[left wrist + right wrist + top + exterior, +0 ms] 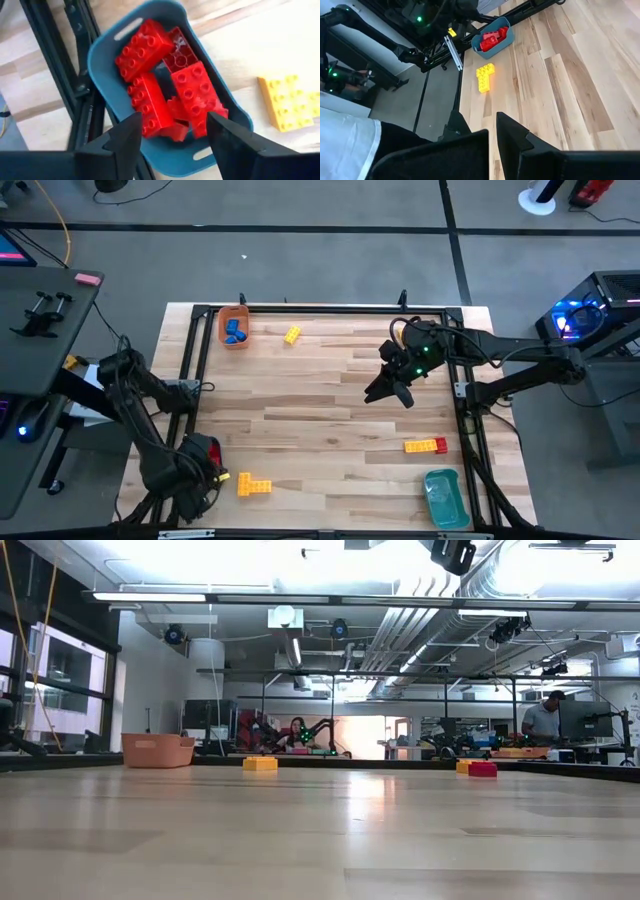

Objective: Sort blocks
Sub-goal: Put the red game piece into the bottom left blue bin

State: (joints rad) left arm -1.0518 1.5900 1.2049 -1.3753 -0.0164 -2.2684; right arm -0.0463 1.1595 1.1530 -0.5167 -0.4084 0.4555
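My left gripper [170, 135] hangs over the blue tray [102, 75] at the table's near left corner, fingers apart and holding nothing. Below them the red blocks [170, 85] lie piled in that tray, so I judge red nearly sorted. The orange tray [234, 328] at the far left already holds blue blocks [235, 331]. The teal tray [443, 497] at the near right looks empty, though I cannot be sure. Left on the wood: a yellow piece [253, 486] just beside my tray, 1 small yellow block [292, 334] near the orange tray, and a yellow-and-red row [425, 445] near the teal tray. My right gripper [392, 388] hovers mid-table, fingers together, carrying nothing.
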